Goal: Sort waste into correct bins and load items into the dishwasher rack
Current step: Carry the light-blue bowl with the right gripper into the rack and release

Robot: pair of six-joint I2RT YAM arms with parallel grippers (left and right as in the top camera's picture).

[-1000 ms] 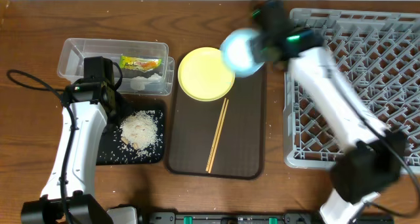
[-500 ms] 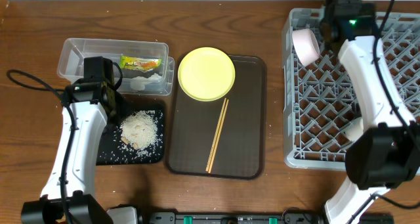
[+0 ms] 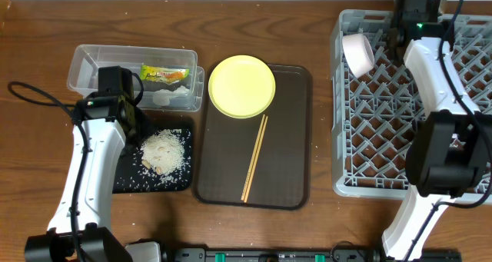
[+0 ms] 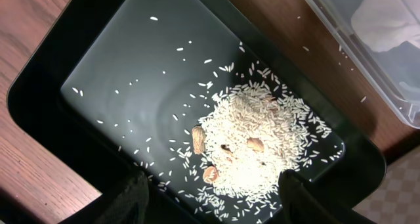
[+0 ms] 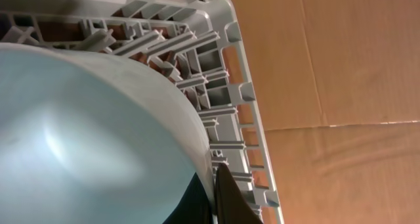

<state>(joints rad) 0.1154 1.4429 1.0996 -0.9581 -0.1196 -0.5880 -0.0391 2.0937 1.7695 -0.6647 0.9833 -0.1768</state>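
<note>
My right gripper (image 5: 213, 168) is shut on the rim of the light blue bowl (image 5: 85, 138) at the far side of the grey dishwasher rack (image 5: 246, 92). In the overhead view the bowl (image 3: 357, 53) is hidden, and another, pale dish stands on edge in the rack (image 3: 430, 116), beside the right gripper (image 3: 392, 39). My left gripper (image 4: 210, 198) is open and empty, low over the rice pile (image 4: 252, 145) in the black tray (image 4: 98, 73). The clear tub (image 3: 92, 66) holds the green-yellow wrapper (image 3: 164, 75) and the white scrap (image 3: 165, 97). The yellow plate (image 3: 241, 86) and the chopsticks (image 3: 254, 157) lie on the brown serving tray (image 3: 284, 162).
A few brown nut-like bits (image 4: 198, 138) lie in the rice. Loose grains are scattered across the black tray (image 3: 127, 181). The left arm's cable (image 3: 34, 97) loops over the table at the left. The right arm lies across the rack's right half.
My right arm has carried the light blue bowl from beside the yellow plate to the rack's far side. In the last half second it barely moved. The left arm has not moved.
</note>
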